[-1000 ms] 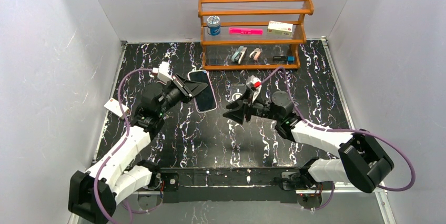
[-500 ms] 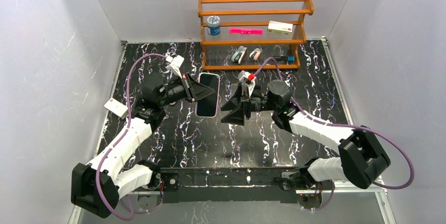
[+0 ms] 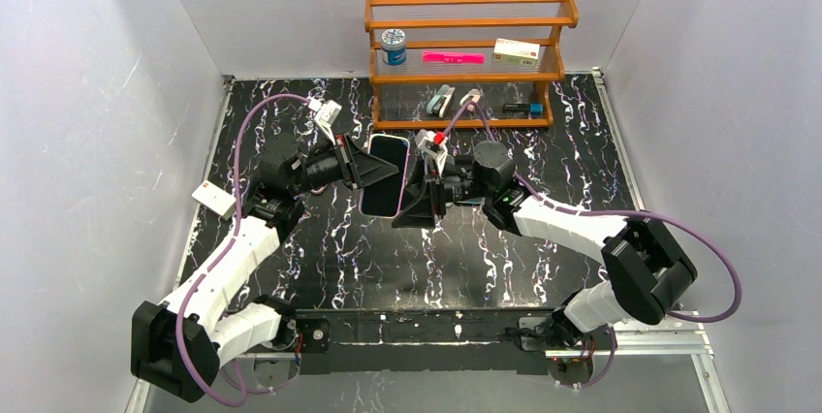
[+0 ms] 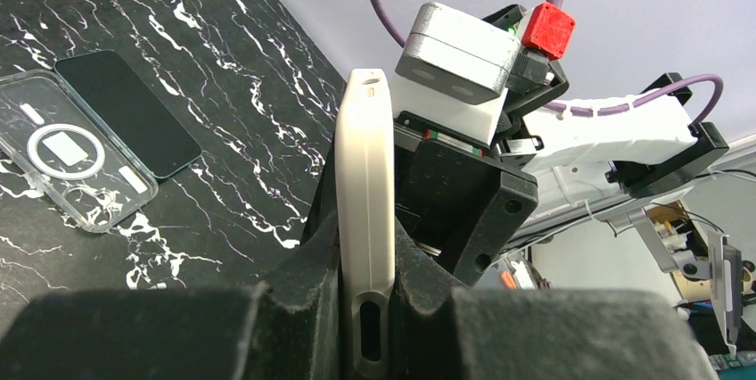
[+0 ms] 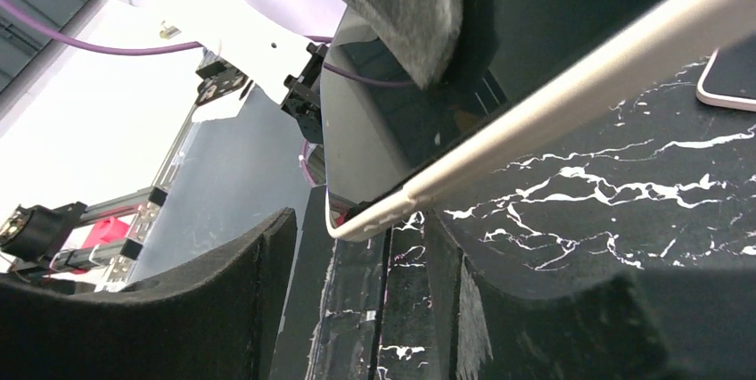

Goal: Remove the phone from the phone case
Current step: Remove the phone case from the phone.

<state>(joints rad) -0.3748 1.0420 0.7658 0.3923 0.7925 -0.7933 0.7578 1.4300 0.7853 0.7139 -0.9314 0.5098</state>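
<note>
The phone in its cream case is held edge-on above the table by my left gripper, which is shut on its front and back. In the left wrist view the case's edge stands upright between the black pads. My right gripper is open, right next to the phone's right side. In the right wrist view the phone's lower corner hangs just above the gap of my right gripper, and its cream rim runs up to the right. The jaws do not touch it.
A clear empty case and a bare dark phone lie side by side on the black marbled table. A wooden shelf with small items stands at the back. A white tag lies at the left edge.
My right gripper has moved left, up to the phone. My left gripper has swung the phone to the right and turned it more upright, then held it still.
</note>
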